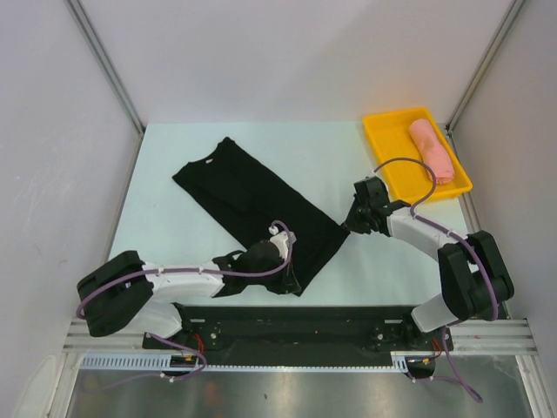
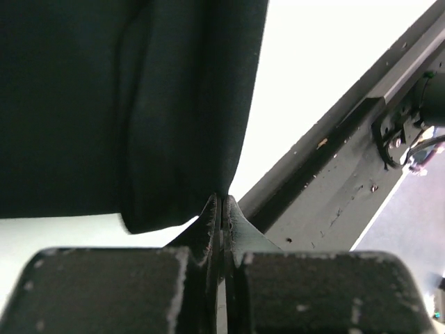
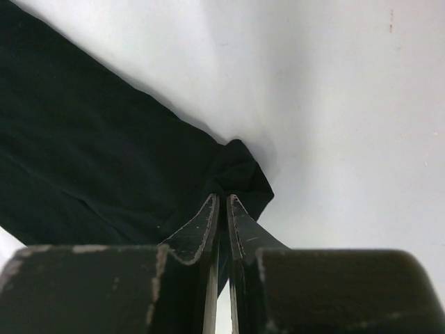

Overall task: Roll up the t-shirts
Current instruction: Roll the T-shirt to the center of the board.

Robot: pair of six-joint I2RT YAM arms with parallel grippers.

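Note:
The black t-shirt (image 1: 248, 196), folded into a long strip, lies diagonally on the pale table from back left to front right. My left gripper (image 1: 287, 272) is at its near hem corner. In the left wrist view this gripper (image 2: 222, 198) is shut on the edge of the black cloth (image 2: 104, 104). My right gripper (image 1: 348, 226) is at the strip's right corner. There its jaws (image 3: 224, 197) stand a hair apart, with the bunched corner of black cloth (image 3: 90, 160) pinched between the tips. The salmon-pink roll (image 1: 431, 148) lies in the yellow tray.
The yellow tray (image 1: 383, 148) sits at the back right corner. A dark metal rail (image 2: 334, 174) runs along the table's near edge just beside the left gripper. White walls with metal posts close in the left, right and back.

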